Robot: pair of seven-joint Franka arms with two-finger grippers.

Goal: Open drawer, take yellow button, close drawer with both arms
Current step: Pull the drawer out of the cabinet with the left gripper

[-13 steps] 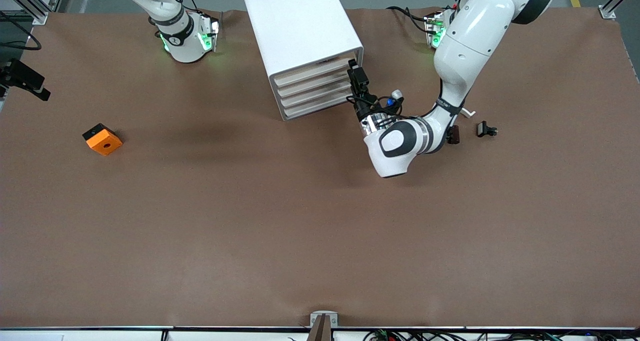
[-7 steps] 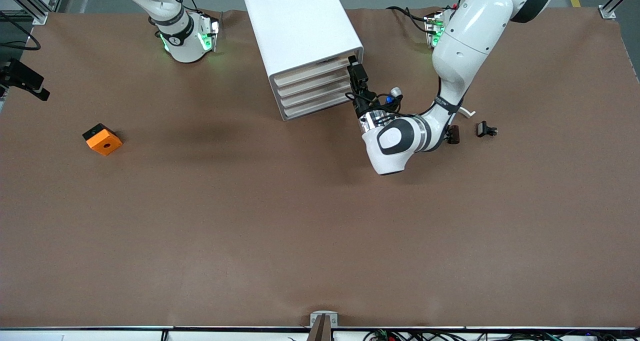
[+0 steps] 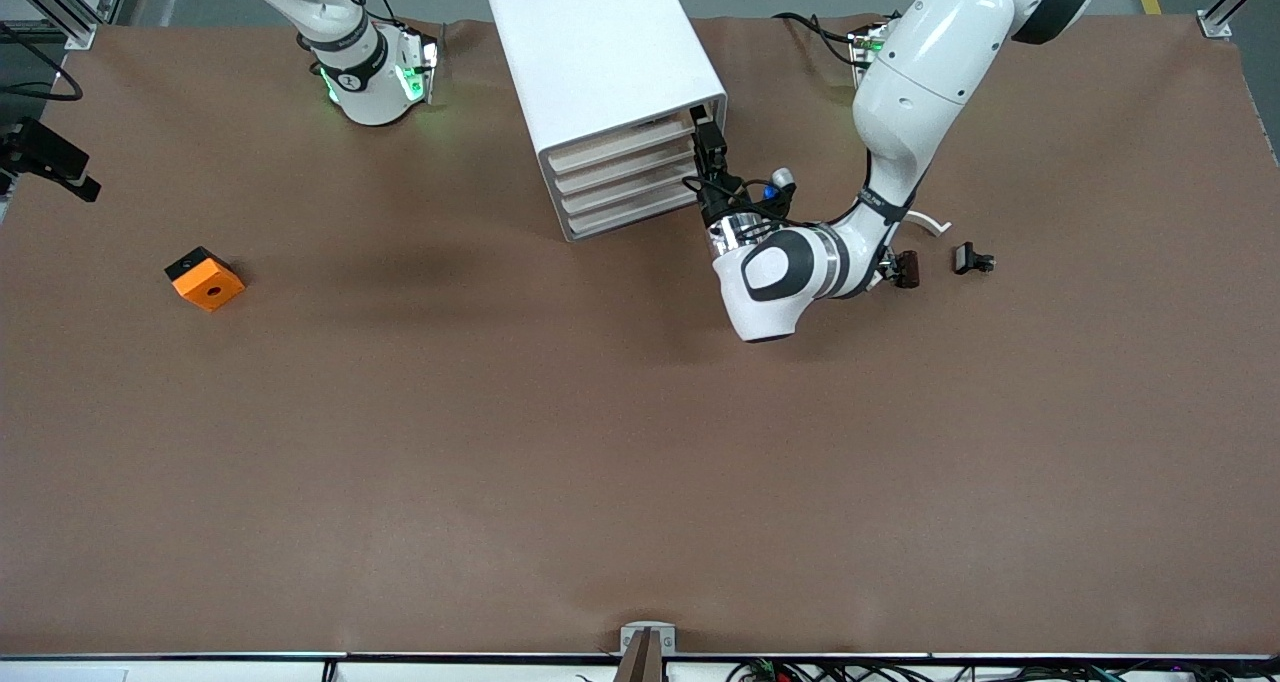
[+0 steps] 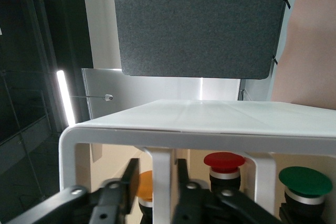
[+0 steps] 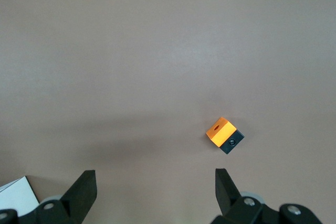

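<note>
A white cabinet [image 3: 600, 62] with several flat drawers stands at the robots' edge of the table. My left gripper [image 3: 699, 120] is at the top drawer's [image 3: 620, 148] end, at the cabinet's corner toward the left arm. In the left wrist view its fingers [image 4: 156, 167] stand open, one on each side of a thin white upright bar [image 4: 161, 187], with a small gap on each side. The button's orange-yellow cap [image 4: 145, 184] shows inside the cabinet, partly hidden by a finger and the bar. My right gripper [image 5: 155, 182] is open and empty, high over bare table, at the left edge of the front view.
An orange block with a black hole [image 3: 205, 278] lies toward the right arm's end and shows in the right wrist view [image 5: 220, 129]. Two dark clips [image 3: 906, 267] [image 3: 970, 258] and a white arc [image 3: 930, 224] lie by the left arm. Red [image 4: 224, 161] and green [image 4: 305, 179] buttons sit beside the orange one.
My left arm has swung its gripper closer in to the cabinet's top drawer corner. The right arm and the loose things have not moved.
</note>
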